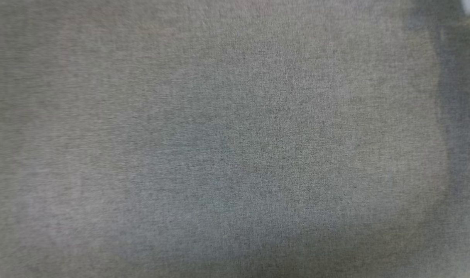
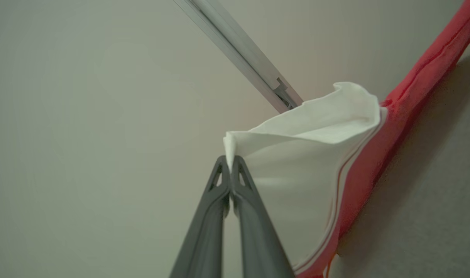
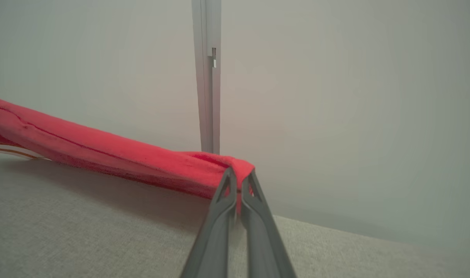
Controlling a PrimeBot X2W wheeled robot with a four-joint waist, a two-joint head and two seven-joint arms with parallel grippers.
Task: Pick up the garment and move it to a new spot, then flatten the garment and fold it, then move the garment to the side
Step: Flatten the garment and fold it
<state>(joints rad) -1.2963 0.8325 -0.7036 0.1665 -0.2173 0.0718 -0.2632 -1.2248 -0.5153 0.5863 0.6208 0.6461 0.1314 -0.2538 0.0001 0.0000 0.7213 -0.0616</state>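
The garment is red with a white part edged by thin red stripes. In the left wrist view my left gripper (image 2: pixel 230 159) is shut on a corner of the white part of the garment (image 2: pixel 296 170), which fans out to the right into the red band (image 2: pixel 412 88). In the right wrist view my right gripper (image 3: pixel 239 178) is shut on the end of the red band of the garment (image 3: pixel 103 150), which stretches away to the left, lifted just above the grey fabric surface (image 3: pixel 84 231).
The head view is close on blurred grey fabric surface (image 1: pixel 235 139). A pale wall (image 3: pixel 354 96) with a grey metal rail (image 3: pixel 207 77) stands behind the surface; the same rail (image 2: pixel 239 50) crosses the left wrist view.
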